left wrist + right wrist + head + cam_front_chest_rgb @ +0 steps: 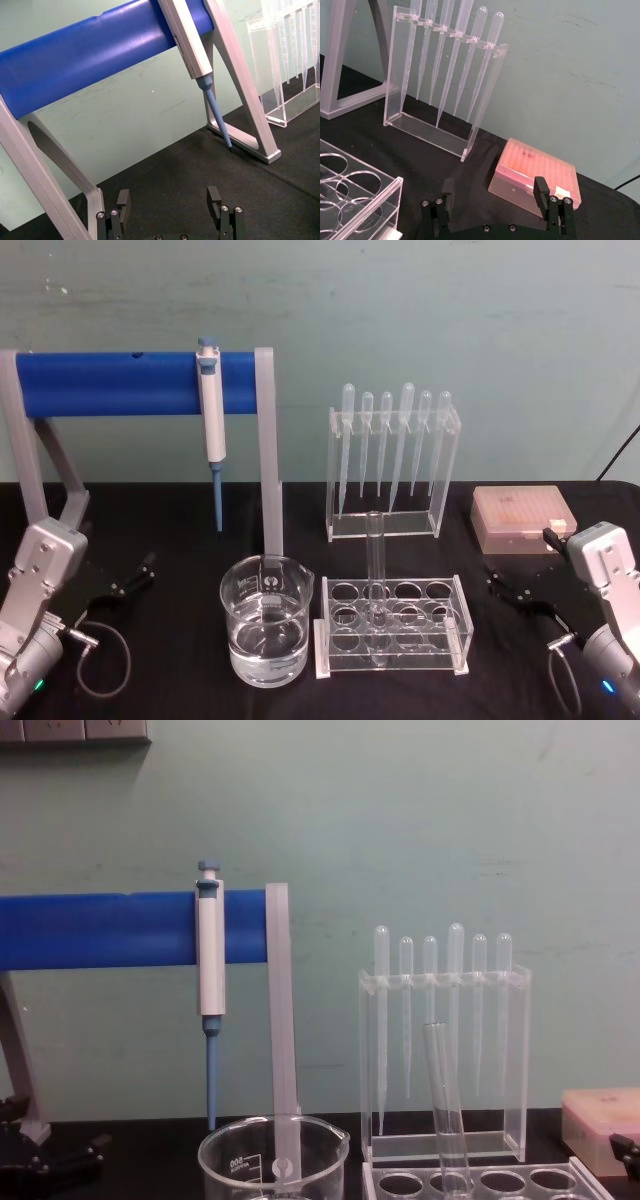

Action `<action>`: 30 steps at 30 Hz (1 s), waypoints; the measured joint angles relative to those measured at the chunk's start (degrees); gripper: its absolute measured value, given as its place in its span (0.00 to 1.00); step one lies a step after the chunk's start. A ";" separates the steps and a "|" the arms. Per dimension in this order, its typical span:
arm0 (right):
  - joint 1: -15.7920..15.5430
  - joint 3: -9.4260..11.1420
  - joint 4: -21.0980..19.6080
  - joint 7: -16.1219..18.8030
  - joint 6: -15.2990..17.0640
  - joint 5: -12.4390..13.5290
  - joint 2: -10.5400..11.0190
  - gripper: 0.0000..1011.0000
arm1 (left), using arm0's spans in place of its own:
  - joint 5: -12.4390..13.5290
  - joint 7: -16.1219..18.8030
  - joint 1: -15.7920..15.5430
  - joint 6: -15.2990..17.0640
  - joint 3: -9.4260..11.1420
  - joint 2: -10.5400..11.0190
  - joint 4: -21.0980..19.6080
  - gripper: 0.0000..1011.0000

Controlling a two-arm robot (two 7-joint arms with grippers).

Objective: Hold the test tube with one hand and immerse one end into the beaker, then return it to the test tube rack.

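Note:
The test tube (377, 565) stands upright, leaning slightly, in a clear rack (455, 645) at the table's middle; the chest view shows the test tube (444, 1110) from the side. The beaker (266, 625), holding clear liquid, sits just left of the rack, and its rim shows low in the chest view as the beaker (272, 1160). My left gripper (135, 575) rests open at the left, well apart from the beaker; its open jaws (169, 200) hold nothing. My right gripper (503, 583) rests open right of the rack, with empty jaws (494, 192).
A grey stand with a blue bar (110, 383) carries a hanging micropipette (211, 410) behind the beaker. A clear stand of plastic pipettes (390, 465) is behind the rack. A pink tip box (522, 518) lies at the back right. Black cloth covers the table.

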 joint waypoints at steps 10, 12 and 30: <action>-1.05 0.60 -1.11 -0.07 -0.08 -0.30 0.48 0.99 | 0.00 0.00 0.00 0.00 0.00 0.00 0.00 0.99; -2.48 1.40 -2.56 -0.40 -0.39 -0.55 1.18 0.99 | 0.00 0.00 0.00 0.00 0.00 0.00 0.00 0.99; -15.48 8.41 -19.47 7.67 -1.68 9.60 7.82 0.99 | 0.00 0.00 0.00 0.00 0.00 0.00 0.00 0.99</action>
